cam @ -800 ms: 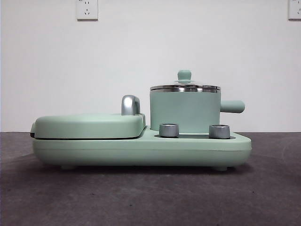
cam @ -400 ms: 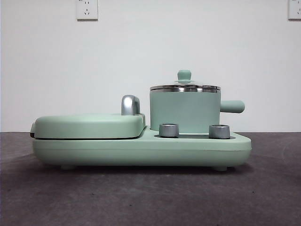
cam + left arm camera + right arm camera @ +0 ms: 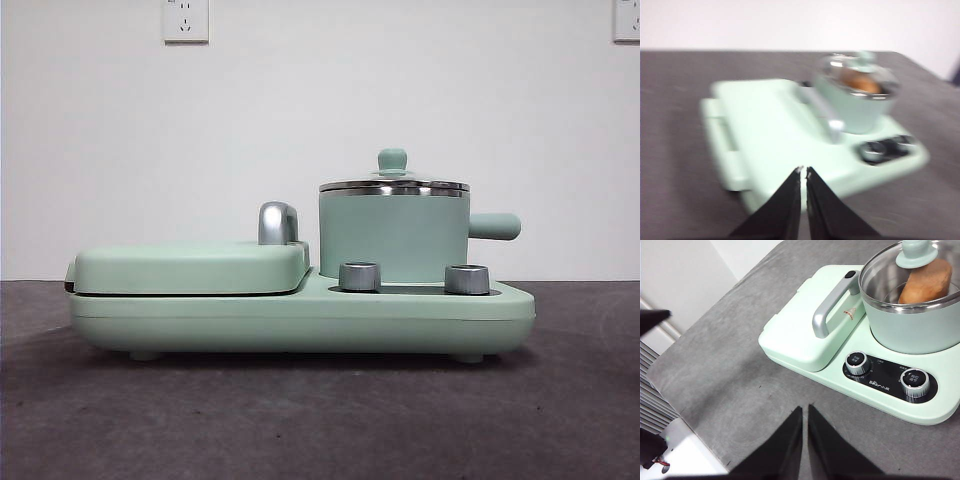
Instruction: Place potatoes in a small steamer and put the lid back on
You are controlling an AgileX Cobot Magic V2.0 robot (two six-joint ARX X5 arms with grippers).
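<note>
The mint-green small steamer stands on the right of the green appliance base, its side handle pointing right. The clear glass lid with its green knob sits on it. Through the lid the brown potato shows inside the pot; it also shows, blurred, in the left wrist view. My left gripper is shut and empty, held back from the appliance. My right gripper is shut and empty, above the table near the base's front. Neither arm shows in the front view.
The flat griddle with its chrome handle fills the base's left half. Two steel dials sit in front of the pot. The dark table's edge lies near the right gripper. A white wall stands behind.
</note>
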